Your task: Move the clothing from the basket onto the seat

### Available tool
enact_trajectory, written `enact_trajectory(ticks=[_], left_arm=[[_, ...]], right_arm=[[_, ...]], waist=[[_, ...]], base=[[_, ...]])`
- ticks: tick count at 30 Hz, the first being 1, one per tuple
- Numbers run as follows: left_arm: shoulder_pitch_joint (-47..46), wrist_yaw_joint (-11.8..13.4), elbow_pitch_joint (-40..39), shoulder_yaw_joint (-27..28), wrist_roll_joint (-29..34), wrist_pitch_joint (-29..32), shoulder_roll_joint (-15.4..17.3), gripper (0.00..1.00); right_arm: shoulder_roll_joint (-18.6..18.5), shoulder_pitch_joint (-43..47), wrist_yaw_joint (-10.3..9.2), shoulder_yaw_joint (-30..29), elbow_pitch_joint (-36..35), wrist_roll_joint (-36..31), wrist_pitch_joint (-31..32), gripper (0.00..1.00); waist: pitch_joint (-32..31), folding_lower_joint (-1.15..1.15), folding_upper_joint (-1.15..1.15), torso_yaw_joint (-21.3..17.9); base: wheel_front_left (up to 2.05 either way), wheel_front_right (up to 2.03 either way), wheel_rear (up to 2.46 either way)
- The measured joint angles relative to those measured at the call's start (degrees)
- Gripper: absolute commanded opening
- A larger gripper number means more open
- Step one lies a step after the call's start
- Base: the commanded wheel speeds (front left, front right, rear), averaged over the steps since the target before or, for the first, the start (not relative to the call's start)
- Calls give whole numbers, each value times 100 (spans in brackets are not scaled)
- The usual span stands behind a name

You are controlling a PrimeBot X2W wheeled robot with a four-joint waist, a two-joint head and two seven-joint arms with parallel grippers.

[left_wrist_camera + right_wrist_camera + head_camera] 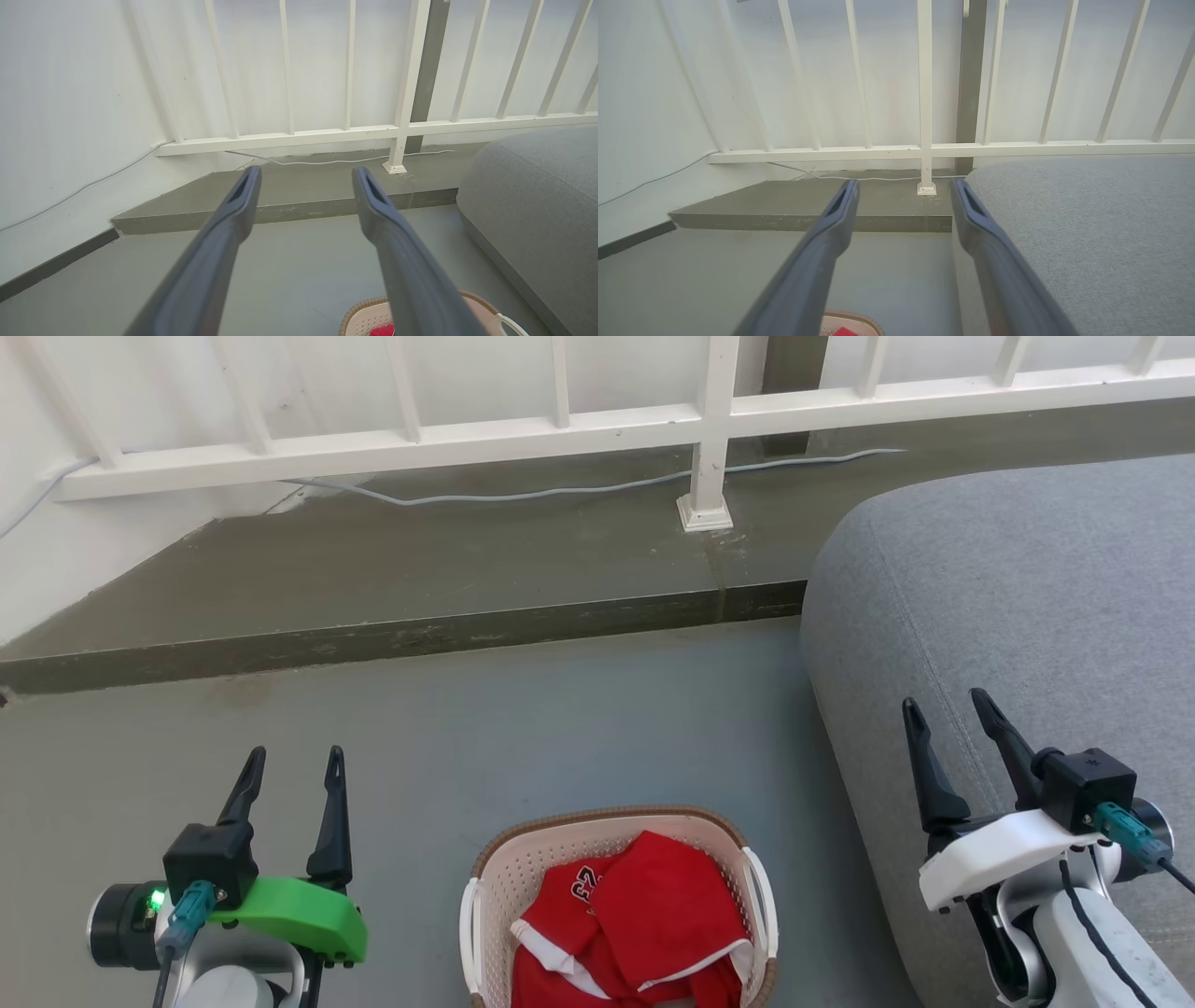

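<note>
even soft daylight, sharp focus, wide-angle bending at wrist-view edges

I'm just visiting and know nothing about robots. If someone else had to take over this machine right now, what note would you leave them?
Left gripper: open, empty, over the floor to the left of the basket.
Right gripper: open, empty, over the near edge of the seat.
Things: the red clothing lies crumpled inside the basket, which stands on the floor just left of the grey seat.
Done: nothing yet; the clothing is untouched.
Left: reach into the basket, grip the clothing, lift it out and lay it on the seat.
</note>
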Motion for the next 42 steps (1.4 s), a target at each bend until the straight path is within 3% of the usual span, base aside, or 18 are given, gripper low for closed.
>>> enact_trajectory(ticks=[22, 42], left_arm=[[-7, -5, -13, -123, 11, 0, -67, 100], [-572, -258, 125, -832, 120, 253, -475, 100]], right_arm=[[13, -3, 145, -93, 30, -1, 0, 100], [63, -636, 216, -338, -456, 10, -1, 100]], waist=[[205, 0, 0, -26], [1293, 0, 0, -239]], base=[[0, 0, 0], [0, 0, 0]])
